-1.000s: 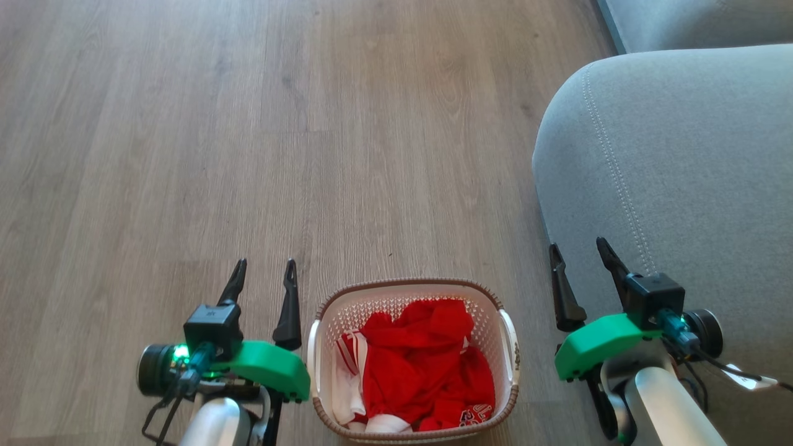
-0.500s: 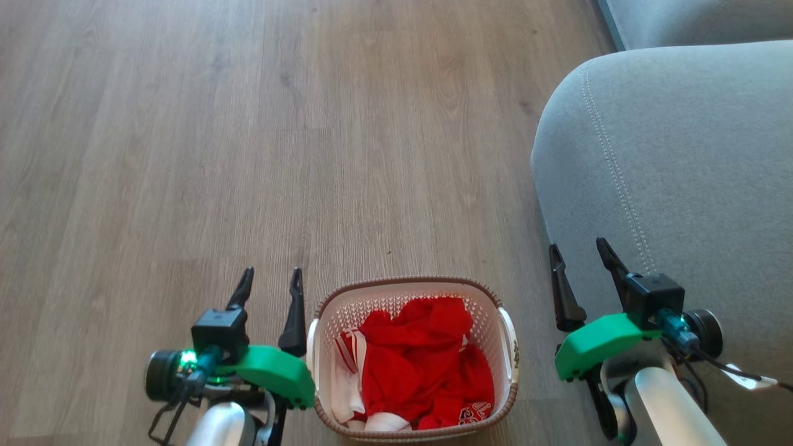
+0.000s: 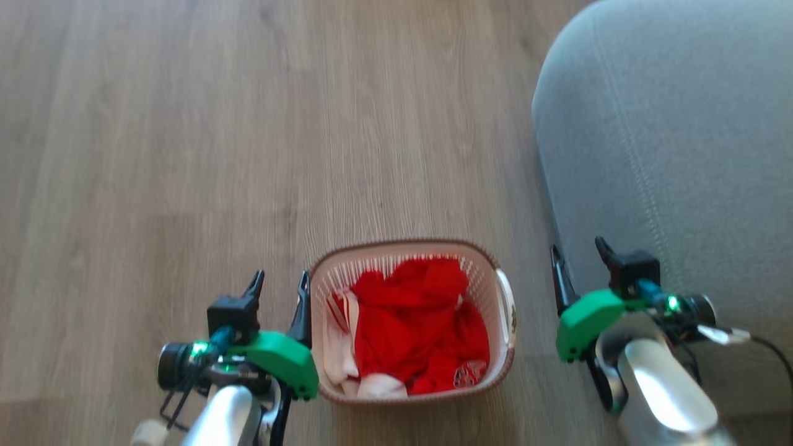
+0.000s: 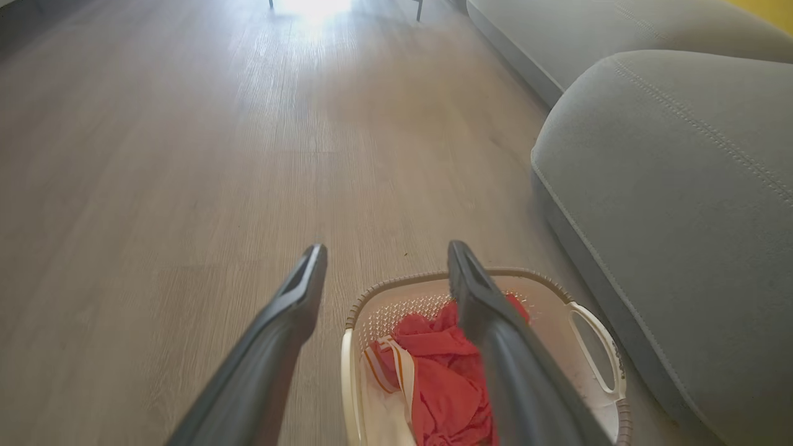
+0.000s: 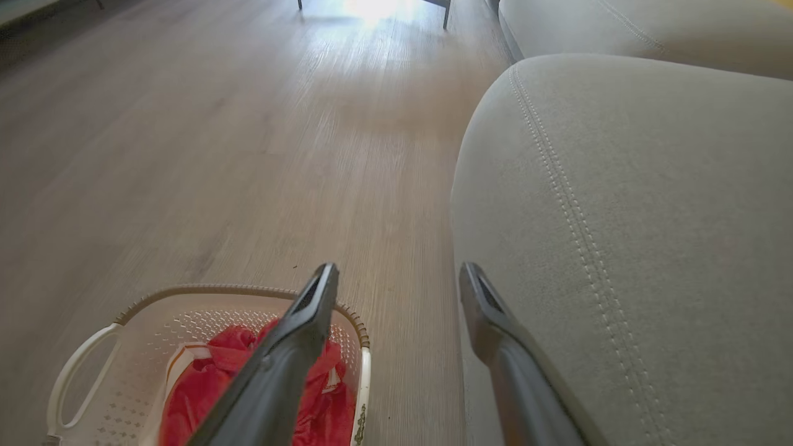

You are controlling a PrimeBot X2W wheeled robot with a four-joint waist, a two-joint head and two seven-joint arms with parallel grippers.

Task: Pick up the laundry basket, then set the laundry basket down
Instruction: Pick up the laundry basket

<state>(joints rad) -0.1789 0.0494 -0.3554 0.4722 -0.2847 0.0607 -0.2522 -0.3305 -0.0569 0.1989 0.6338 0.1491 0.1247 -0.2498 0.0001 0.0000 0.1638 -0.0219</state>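
The laundry basket (image 3: 396, 244), cream-white with a brown braided rim, stands on the wood floor and holds red and white clothing (image 3: 415, 322). My left gripper (image 3: 280, 279) is open and empty. It sits just off the basket's left side, with its inner finger close by the left wall. My right gripper (image 3: 577, 248) is open and empty too. It hangs a short gap to the right of the white side handle (image 3: 507, 303), near the sofa. In the left wrist view the left gripper (image 4: 387, 251) has the basket (image 4: 557, 316) at lower right. In the right wrist view the right gripper (image 5: 398, 271) has the basket (image 5: 142, 322) at lower left.
A grey fabric sofa arm (image 3: 669, 155) bulges close on the right, also seen as the sofa (image 4: 669, 186) and the sofa (image 5: 619, 217). Wood floor (image 3: 186, 155) stretches ahead and to the left. Thin furniture legs (image 5: 446, 15) stand far off.
The head view has shifted, so the basket and sofa sit higher in it. The left gripper has come closer to the basket's left side. Both grippers stay open.
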